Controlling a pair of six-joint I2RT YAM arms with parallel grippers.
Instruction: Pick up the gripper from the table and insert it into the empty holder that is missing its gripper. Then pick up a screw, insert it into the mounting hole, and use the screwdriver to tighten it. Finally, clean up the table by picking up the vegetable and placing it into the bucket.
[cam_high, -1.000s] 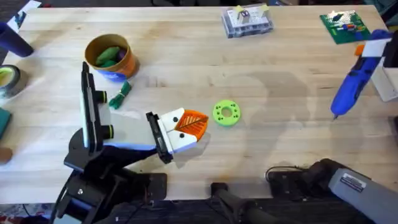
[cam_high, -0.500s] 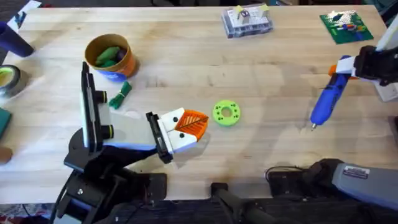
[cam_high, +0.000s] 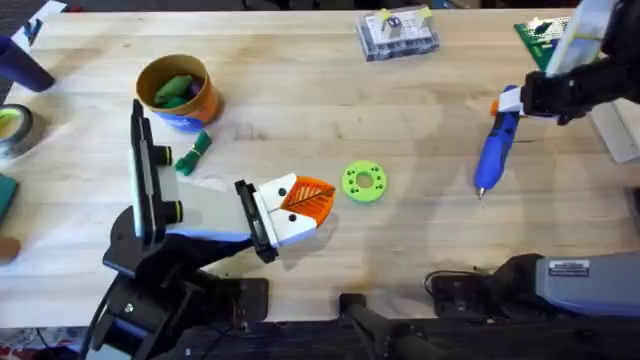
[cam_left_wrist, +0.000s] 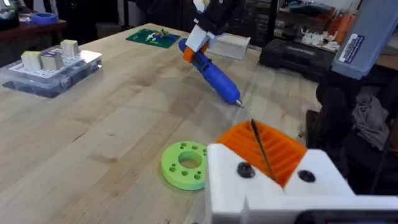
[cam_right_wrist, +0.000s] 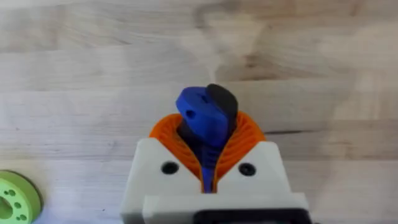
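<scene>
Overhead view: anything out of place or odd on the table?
One stray: a green vegetable lies on the table beside the bucket, not in it. The right gripper holds the screwdriver tilted, tip down. Nothing looks spilled or damaged.

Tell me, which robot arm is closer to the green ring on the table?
Left. The left gripper sits right beside the green ring, with a small gap. The right gripper is far off toward the table's right edge, holding the blue screwdriver.
</scene>
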